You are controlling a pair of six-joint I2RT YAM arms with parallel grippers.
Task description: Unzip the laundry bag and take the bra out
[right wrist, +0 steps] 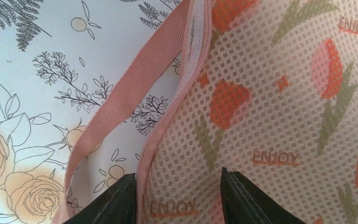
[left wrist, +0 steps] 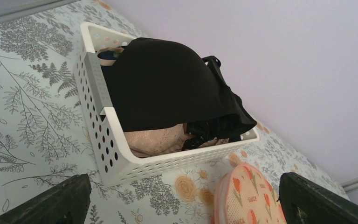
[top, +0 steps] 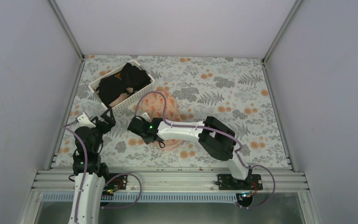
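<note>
A pink laundry bag point(top: 171, 111) lies flat on the table point(top: 242, 93).
It is mesh with orange-red flowers, green leaves and the word ENJOY. A pink zip point(right wrist: 168, 116) runs along its edge and looks shut where it shows. A pink strap point(right wrist: 130, 84) loops off the side.

Laundry bag point(top: 173, 111) lies just right of the basket point(top: 131, 97).

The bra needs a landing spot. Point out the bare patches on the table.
Widest bare patch: the floral tablecloth between the pink flower-print mesh laundry bag and the right wall. Crowded: the left side, with the white perforated plastic basket, the left gripper and the right gripper together.
</note>
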